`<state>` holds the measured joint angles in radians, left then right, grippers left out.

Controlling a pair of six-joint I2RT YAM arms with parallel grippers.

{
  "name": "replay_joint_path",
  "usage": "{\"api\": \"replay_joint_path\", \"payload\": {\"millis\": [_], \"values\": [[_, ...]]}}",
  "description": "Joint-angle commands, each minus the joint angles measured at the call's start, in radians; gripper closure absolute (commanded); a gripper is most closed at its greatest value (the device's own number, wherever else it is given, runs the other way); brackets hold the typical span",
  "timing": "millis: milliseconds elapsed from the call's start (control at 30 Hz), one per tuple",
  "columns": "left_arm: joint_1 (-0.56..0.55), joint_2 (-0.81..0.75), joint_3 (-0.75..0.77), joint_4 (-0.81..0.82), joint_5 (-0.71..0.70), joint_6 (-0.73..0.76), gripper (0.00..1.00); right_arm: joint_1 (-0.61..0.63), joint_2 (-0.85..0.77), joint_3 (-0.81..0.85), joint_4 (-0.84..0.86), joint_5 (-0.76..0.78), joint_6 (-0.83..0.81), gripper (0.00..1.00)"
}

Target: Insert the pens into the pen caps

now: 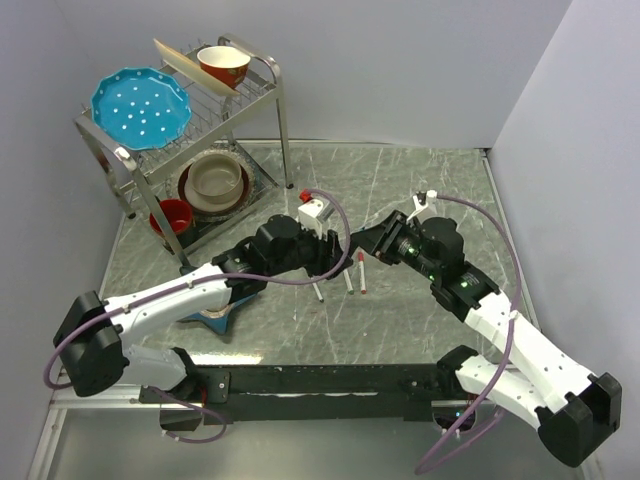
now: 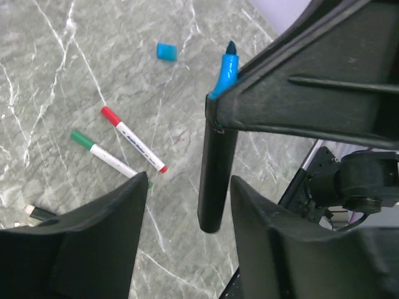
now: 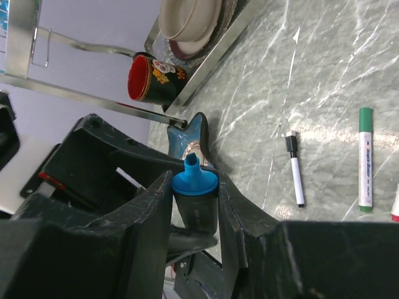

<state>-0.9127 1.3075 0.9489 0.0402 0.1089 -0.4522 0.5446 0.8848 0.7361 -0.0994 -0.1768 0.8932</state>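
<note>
My right pincer [image 3: 194, 187] was clamped on the dark, thick marker [image 3: 196, 212]. Its fingers pressed either side of the barrel just under the blue collar, and the blue tip poked out past them. My left pincer [image 2: 189, 182] stood open, its 2 fingers astride the other end of that same barrel. Table showed between 1 finger and the barrel; I could not tell whether the other finger touched it.

The blue cap [image 2: 166, 51] lay alone on the marbled table [image 2: 56, 75], out ahead of my left pincer, past the marker's tip and well apart from both pincers.

3 slim white pens lay flat on the table, beyond the left-pincer finger that faced away from my right pincer. A red-ended pen [image 2: 133, 139] was nearest, and a green-ended pen [image 2: 106, 156] lay just beside it, almost parallel. A black-ended pen [image 3: 295, 169] lay further out again, only its dark end showing past that finger.
</note>
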Motion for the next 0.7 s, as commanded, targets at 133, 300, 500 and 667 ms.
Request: {"api": "replay_joint_path", "payload": {"millis": [133,300,500,667], "values": [[-0.005,0.033,0.059,0.044,0.023,0.070,0.87,0.009,0.009,-0.015,0.089,-0.027,-0.005,1.00],[-0.005,0.058,0.082,-0.003,0.040,0.078,0.99,0.011,0.045,0.011,0.084,-0.082,-0.029,0.86],[0.005,0.004,0.077,-0.118,-0.026,0.026,0.99,0.008,0.088,0.195,-0.112,-0.063,-0.345,0.53],[0.014,-0.118,0.012,-0.189,-0.047,-0.014,0.99,-0.012,0.123,0.296,-0.218,0.147,-0.549,0.47]]}}
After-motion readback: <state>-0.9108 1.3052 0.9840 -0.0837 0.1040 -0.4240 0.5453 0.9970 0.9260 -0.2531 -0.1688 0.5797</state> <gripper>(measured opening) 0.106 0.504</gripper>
